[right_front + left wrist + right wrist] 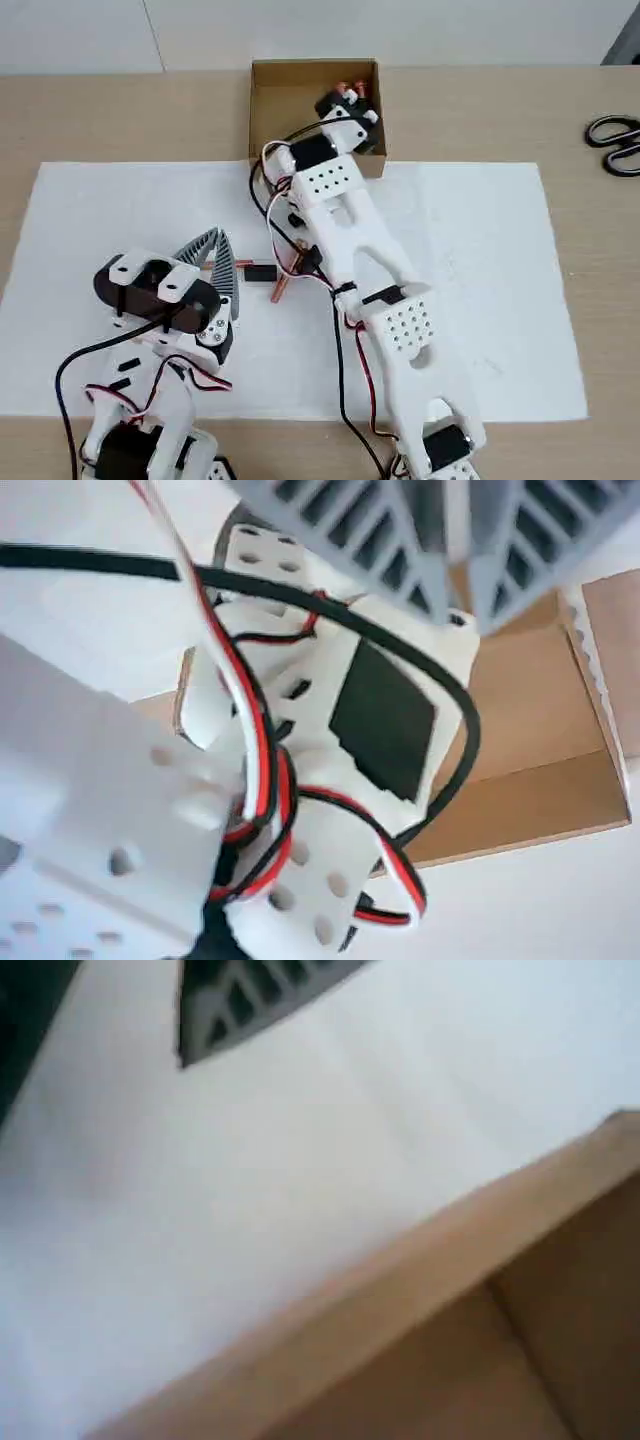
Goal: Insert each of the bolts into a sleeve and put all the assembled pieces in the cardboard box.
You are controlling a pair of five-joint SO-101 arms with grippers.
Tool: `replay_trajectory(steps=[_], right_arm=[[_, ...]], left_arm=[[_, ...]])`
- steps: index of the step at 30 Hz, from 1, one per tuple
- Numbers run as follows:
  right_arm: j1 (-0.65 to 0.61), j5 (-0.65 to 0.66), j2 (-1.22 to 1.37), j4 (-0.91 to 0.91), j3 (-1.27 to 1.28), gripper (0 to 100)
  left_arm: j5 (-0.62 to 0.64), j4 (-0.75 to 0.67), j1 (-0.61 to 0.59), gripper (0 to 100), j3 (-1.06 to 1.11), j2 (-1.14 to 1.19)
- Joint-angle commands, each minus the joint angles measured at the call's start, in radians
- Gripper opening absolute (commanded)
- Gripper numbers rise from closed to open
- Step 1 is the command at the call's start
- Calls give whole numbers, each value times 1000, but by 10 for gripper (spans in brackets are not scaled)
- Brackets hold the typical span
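The cardboard box (268,110) stands open at the table's far middle. My right gripper (347,100) hangs over its right half, with copper-coloured pieces (352,90) showing just past it inside the box. The right wrist view has the box wall (400,1290) close up against white paper (300,1140). My left gripper (217,236) rests on the paper at the near left with its grey fingers (400,540) together and nothing between them. A black sleeve (262,271) and a copper bolt (283,288) lie just to its right, beside the right arm.
The right arm (350,240) stretches across the middle of the white paper sheet (480,260), its cables trailing over the bolt's spot. Scissors (612,140) lie at the far right of the wooden table (100,110).
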Motion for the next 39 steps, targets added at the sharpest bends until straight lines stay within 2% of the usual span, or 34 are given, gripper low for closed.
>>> replay_trajectory(steps=[1, 7, 11, 14, 20, 28, 34, 39], right_arm=[[-7, -2, -12, -36, -49, 225], [-7, 0, -8, -77, -44, 199], [-4, 0, 24, -116, -41, 20], [-4, 0, 81, -114, -43, 43], [-4, 0, 131, -105, -48, 5], [-4, 2, 131, -111, -48, 4], [-7, 146, 125, -102, -48, 5], [-7, 169, 122, -88, -48, 5]], left_arm=[[-3, 0, -3, 6, -2, -11], [-3, 0, -3, 6, 12, -11], [-3, 0, -3, 6, 39, -11], [-3, -2, -3, 6, 41, -11], [-3, -2, -3, 6, 41, -11], [-3, -2, -3, 6, 41, -11], [-3, -2, -3, 6, 41, -11], [-3, -2, -3, 6, 41, -11]])
